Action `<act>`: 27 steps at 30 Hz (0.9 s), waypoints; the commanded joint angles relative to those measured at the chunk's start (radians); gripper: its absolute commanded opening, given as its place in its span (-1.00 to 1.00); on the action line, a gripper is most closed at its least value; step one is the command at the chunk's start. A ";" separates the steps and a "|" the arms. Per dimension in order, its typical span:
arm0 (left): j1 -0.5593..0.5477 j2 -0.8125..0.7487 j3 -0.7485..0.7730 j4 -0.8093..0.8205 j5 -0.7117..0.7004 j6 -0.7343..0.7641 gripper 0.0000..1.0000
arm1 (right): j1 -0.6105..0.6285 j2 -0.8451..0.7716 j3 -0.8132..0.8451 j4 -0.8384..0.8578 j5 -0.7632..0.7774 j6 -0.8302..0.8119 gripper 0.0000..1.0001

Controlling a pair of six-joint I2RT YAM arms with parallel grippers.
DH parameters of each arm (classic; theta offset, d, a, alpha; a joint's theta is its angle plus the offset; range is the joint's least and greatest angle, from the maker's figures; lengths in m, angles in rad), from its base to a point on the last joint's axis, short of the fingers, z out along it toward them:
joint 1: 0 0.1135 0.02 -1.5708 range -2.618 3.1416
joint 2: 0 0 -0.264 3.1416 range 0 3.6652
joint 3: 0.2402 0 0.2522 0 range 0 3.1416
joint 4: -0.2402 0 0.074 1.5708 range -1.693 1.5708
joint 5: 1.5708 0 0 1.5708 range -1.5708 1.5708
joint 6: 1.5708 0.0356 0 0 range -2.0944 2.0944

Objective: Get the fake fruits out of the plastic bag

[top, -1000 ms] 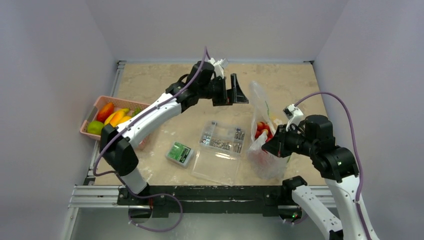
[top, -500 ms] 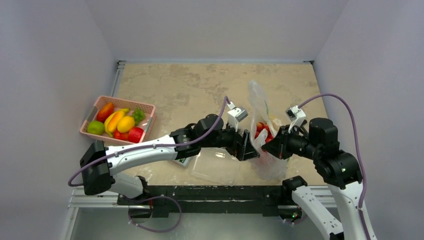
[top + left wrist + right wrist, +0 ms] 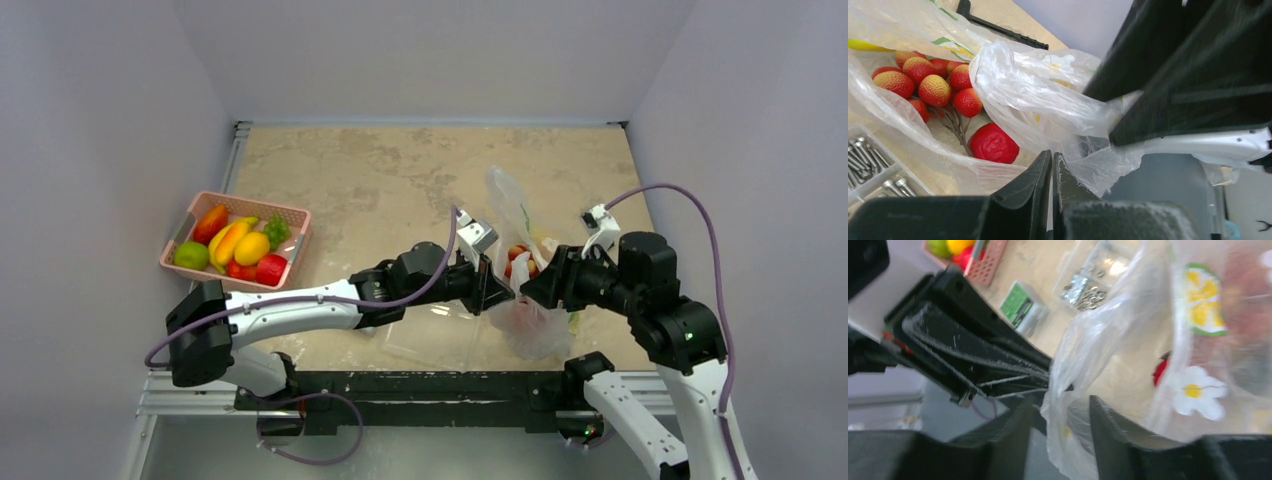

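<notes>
left wrist: little red plastic grapes (image 3: 933, 87) upper left, inside crinkly see-through lemon-print bag (image 3: 1038, 95) | left gripper (image 3: 1052, 159) pinched together | right wrist shows right gripper (image 3: 1060, 410) open around bag film

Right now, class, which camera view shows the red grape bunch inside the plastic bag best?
Left wrist view: the red grape bunch is close and sharp, stems visible, inside the plastic bag. Top external shows it small and distant; right wrist shows only red blur behind plastic.
</notes>
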 commanded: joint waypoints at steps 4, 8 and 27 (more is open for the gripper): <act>-0.086 -0.066 -0.122 0.219 -0.120 0.236 -0.97 | 0.003 0.080 0.241 -0.140 0.495 0.050 0.48; -0.114 -0.095 -0.187 0.301 -0.122 0.291 -1.00 | 0.003 0.111 0.208 -0.203 0.615 0.121 0.71; -0.145 -0.093 -0.203 0.367 -0.116 0.271 -1.00 | 0.003 0.360 0.118 0.307 0.341 -0.104 0.84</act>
